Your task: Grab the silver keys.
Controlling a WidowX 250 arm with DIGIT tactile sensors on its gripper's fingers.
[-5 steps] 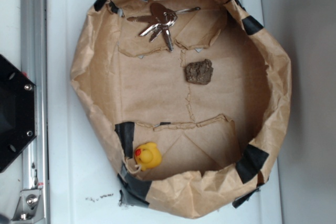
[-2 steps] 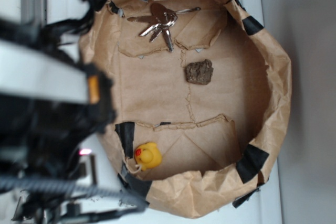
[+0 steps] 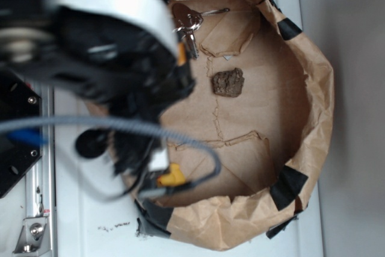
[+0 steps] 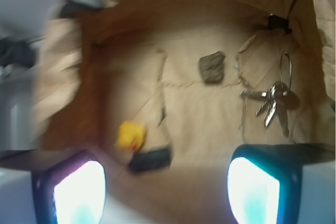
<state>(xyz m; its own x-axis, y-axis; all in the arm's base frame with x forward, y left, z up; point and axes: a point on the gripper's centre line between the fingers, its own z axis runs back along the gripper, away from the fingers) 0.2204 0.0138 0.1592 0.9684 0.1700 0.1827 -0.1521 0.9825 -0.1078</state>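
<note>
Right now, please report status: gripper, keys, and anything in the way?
Gripper open, empty, above the paper bag. Silver keys untouched on the bag floor, right side in wrist view. Brown rock and yellow duck lie apart from the keys; path clear.

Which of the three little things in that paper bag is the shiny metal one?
The silver keys, fanned out on a ring with a thin wire loop. The yellow duck and the brown rocky lump are both dull.

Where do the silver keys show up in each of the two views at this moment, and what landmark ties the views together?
Exterior: the silver keys lie near the top of the paper bag, partly hidden behind the arm.
Wrist: the silver keys lie at right, fully visible.
Shared landmark: the brown rock, beside the keys in both views.
</note>
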